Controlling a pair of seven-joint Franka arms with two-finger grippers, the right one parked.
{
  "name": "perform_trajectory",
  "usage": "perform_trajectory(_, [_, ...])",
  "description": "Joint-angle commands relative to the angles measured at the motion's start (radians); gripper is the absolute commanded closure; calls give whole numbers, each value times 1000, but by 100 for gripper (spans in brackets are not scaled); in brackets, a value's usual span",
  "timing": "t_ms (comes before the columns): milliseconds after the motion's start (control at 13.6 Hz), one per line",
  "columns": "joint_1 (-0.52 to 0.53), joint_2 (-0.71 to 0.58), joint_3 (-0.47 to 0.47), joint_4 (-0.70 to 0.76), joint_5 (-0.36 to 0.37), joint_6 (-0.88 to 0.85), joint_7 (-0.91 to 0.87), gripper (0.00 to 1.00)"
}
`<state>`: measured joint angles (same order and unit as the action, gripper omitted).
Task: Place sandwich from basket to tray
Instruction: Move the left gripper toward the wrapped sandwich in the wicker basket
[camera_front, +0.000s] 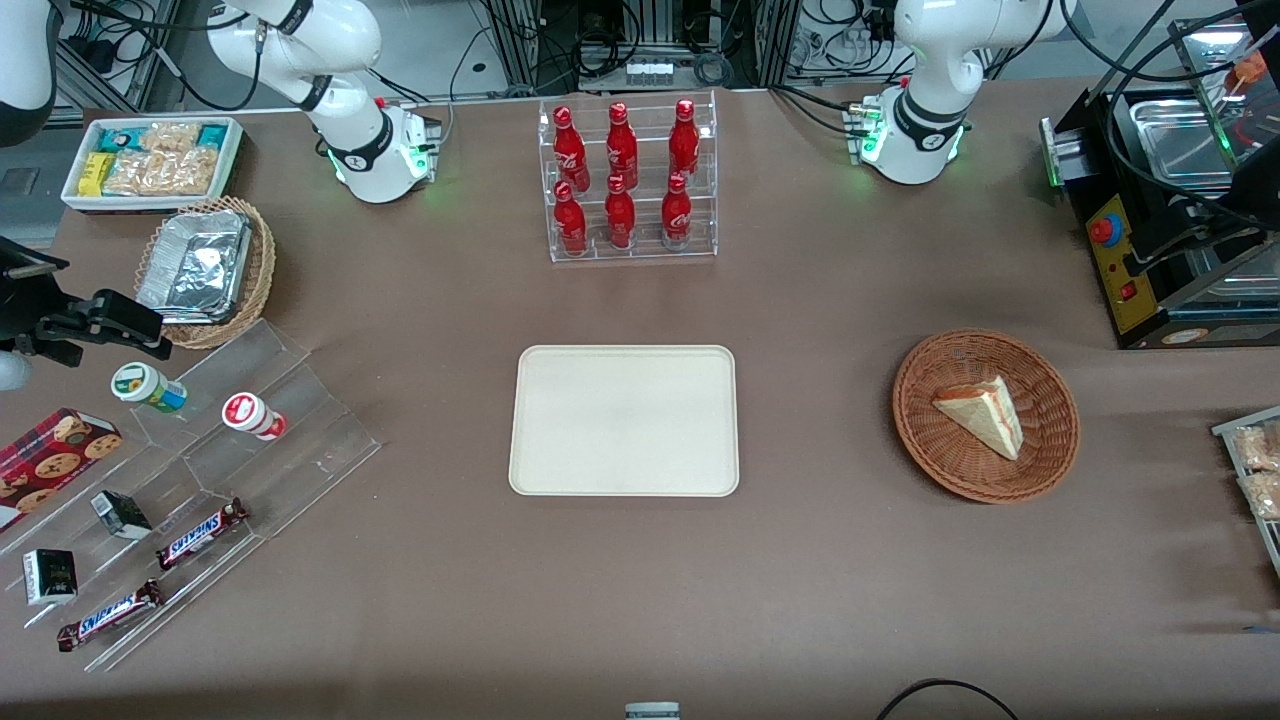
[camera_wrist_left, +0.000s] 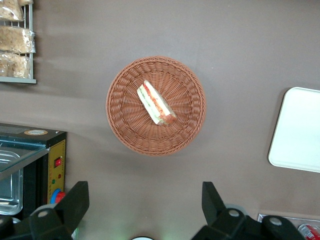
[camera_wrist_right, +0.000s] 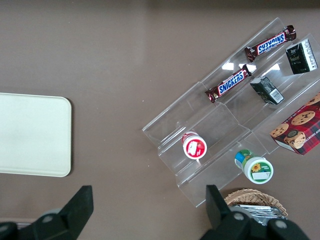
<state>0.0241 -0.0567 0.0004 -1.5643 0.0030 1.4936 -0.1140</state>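
Observation:
The sandwich (camera_front: 985, 412) (camera_wrist_left: 156, 103), a pale bread wedge with red and green filling on its cut edge, lies in the round reddish-brown wicker basket (camera_front: 930, 440) (camera_wrist_left: 125, 125). The cream tray (camera_front: 625, 420) (camera_wrist_left: 300, 130) lies flat at the table's middle, beside the basket, with nothing on it. My left gripper (camera_wrist_left: 144, 189) hangs high over bare table, farther from the front camera than the basket and apart from it. Its two black fingers (camera_wrist_left: 80, 192) stand wide open with nothing between them.
A clear rack of red bottles (camera_front: 630, 180) stands farther from the front camera than the tray. A black machine (camera_front: 1170, 220) (camera_wrist_left: 25, 165) and a rack of snack packets (camera_front: 1255, 470) (camera_wrist_left: 15, 40) flank the basket at the working arm's end. Stepped acrylic shelves (camera_front: 250, 430) hold snacks at the parked arm's end.

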Motion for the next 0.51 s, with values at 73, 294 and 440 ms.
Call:
perform_trajectory(73, [8,17,-3,29,-14,-33,20,0])
perform_trajectory(294, [13,96,3,3,6,-21,-53,0])
perform_trajectory(440, [34,164,13,-40,23,55,-133,0])
